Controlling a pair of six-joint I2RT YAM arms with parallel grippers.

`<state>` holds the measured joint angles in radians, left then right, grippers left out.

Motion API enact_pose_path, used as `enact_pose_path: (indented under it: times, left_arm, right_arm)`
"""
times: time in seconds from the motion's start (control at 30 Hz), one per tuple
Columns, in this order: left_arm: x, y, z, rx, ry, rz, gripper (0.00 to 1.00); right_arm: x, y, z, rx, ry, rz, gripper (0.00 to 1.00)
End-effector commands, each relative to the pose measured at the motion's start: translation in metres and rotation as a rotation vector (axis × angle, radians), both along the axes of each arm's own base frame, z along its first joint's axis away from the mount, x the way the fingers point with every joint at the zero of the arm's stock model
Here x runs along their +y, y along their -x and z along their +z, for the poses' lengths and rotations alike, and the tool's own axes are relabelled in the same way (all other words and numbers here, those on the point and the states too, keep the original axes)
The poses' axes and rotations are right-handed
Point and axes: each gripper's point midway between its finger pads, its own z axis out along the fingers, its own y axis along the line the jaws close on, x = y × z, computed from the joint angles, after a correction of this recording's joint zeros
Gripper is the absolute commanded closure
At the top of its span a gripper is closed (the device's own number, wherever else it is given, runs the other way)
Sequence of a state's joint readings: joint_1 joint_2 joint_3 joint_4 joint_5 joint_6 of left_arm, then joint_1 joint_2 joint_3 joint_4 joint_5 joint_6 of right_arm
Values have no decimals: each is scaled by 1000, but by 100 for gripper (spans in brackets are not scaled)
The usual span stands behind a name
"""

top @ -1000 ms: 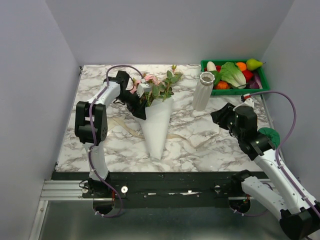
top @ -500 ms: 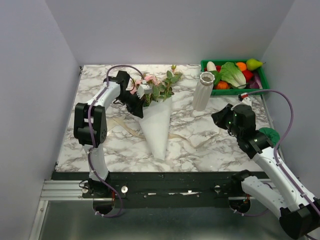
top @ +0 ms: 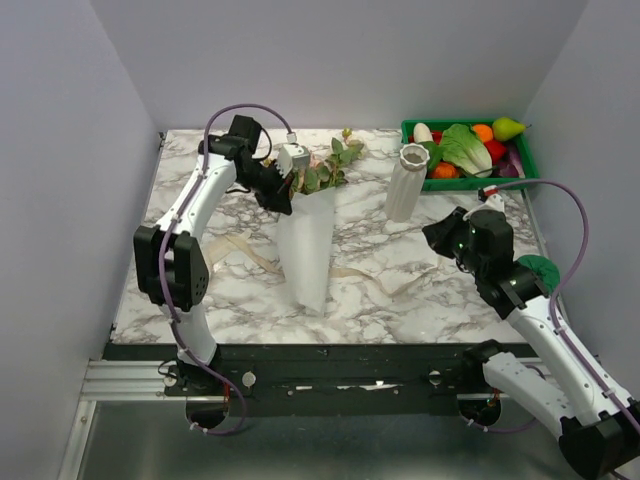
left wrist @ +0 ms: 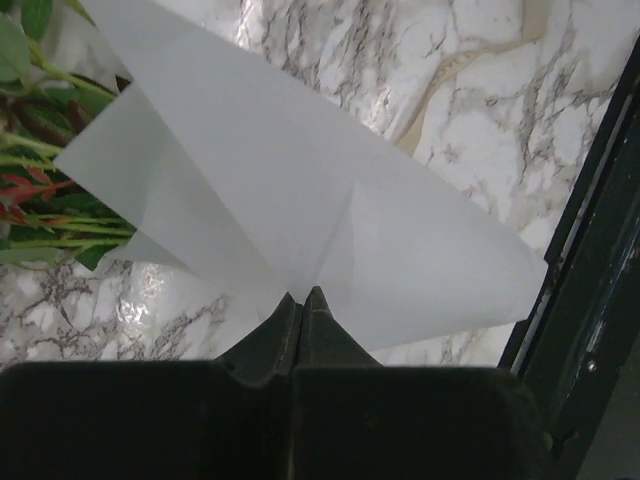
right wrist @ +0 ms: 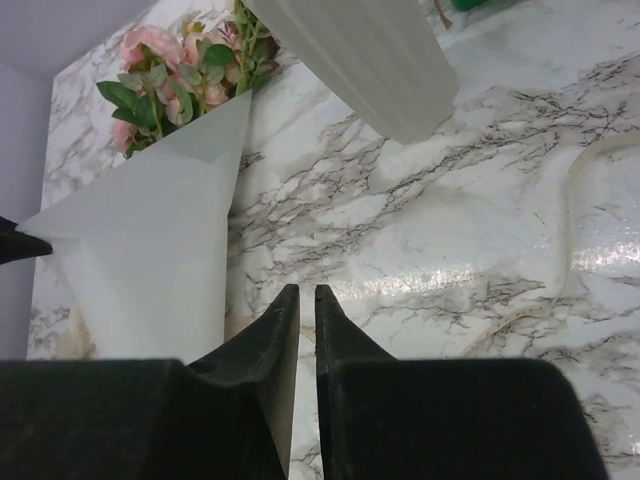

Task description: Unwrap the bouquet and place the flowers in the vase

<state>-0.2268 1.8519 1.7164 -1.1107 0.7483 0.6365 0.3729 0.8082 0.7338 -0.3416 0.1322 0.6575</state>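
The bouquet's white paper cone (top: pixel 305 250) stands at the table's middle left, with the flowers (top: pixel 325 170), pink blooms and green leaves, showing at its top. My left gripper (top: pixel 283 192) is shut on the cone's upper left edge; in the left wrist view the closed tips (left wrist: pixel 303 293) pinch the paper (left wrist: pixel 330 200), with green stems (left wrist: pixel 40 190) at the left. The ribbed white vase (top: pixel 405 185) stands upright to the right of the cone. My right gripper (top: pixel 437 232) hovers near the vase's base, its jaws (right wrist: pixel 307 290) a narrow gap apart with nothing between them.
A loose cream ribbon (top: pixel 250 255) lies on the marble on both sides of the cone. A green tray (top: pixel 530 165) of toy vegetables sits at the back right. A green roll (top: pixel 540 268) lies by the right arm. The black front rail (left wrist: pixel 590 250) marks the table's near edge.
My left gripper has shut on the paper's edge and risen, pulling the cone's top up and straighter. My right gripper's jaws have narrowed; that arm has hardly moved.
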Motion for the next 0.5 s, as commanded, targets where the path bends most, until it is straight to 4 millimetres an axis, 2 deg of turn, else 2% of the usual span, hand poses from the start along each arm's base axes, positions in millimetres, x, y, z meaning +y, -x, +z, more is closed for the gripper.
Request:
enact_pose_path:
  times: [0.0, 0.03, 0.1, 0.13, 0.17, 0.2, 0.23, 0.3, 0.47]
  left_arm:
    - [-22, 24, 66, -100, 42, -10, 92]
    - [-24, 28, 69, -96, 43, 0, 88]
    - [-31, 39, 67, -98, 24, -19, 51]
    - [-32, 42, 64, -92, 10, -19, 34]
    - [-33, 44, 61, -89, -2, -23, 20]
    - [-31, 46, 54, -76, -13, -16, 17]
    - [-29, 46, 50, -72, -28, -6, 15]
    - [-23, 47, 36, -64, -58, 4, 1]
    - [-1, 37, 17, -76, -100, 61, 1]
  right_arm:
    - [3, 0, 15, -42, -25, 17, 79]
    - [4, 1, 14, -40, -25, 18, 77]
    - [3, 1, 14, -42, -26, 15, 74]
    - [3, 2, 13, -41, -28, 17, 67]
    - [3, 3, 13, -44, -29, 17, 65]
    - [2, 4, 11, -41, -28, 17, 62]
    - [2, 4, 11, -41, -28, 17, 55]
    - [1, 6, 10, -44, -28, 16, 52]
    - [0, 8, 12, -54, -27, 19, 50]
